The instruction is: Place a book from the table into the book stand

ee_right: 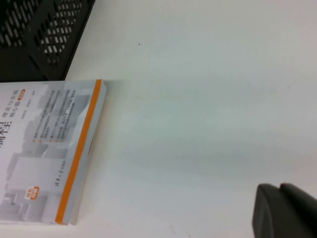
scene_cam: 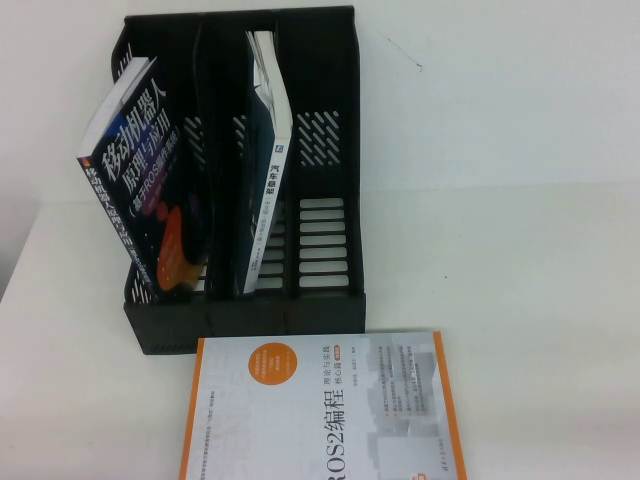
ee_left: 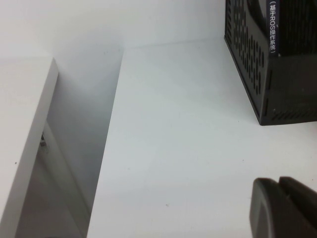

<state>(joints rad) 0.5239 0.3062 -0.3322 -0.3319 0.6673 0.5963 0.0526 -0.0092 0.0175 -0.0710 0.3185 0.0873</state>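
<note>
Black perforated plastic forms the rack (scene_cam: 250, 300), a three-slot stand with slanted, vented sides on the smooth white bench (scene_cam: 540, 250). The dark book (scene_cam: 140, 190), glossy, with large white Chinese title and orange-red shapes, leans in the rack's left slot. A thin teal book (scene_cam: 268, 190) with a white spine stands in the middle slot. Before the rack lies a white-and-orange book (scene_cam: 320, 410) reading "ROS2". The left gripper (ee_left: 285, 208) hangs left of the rack, fingers together; the right gripper (ee_right: 285, 210) hovers right of the ROS2 book, its fingers also together.
</note>
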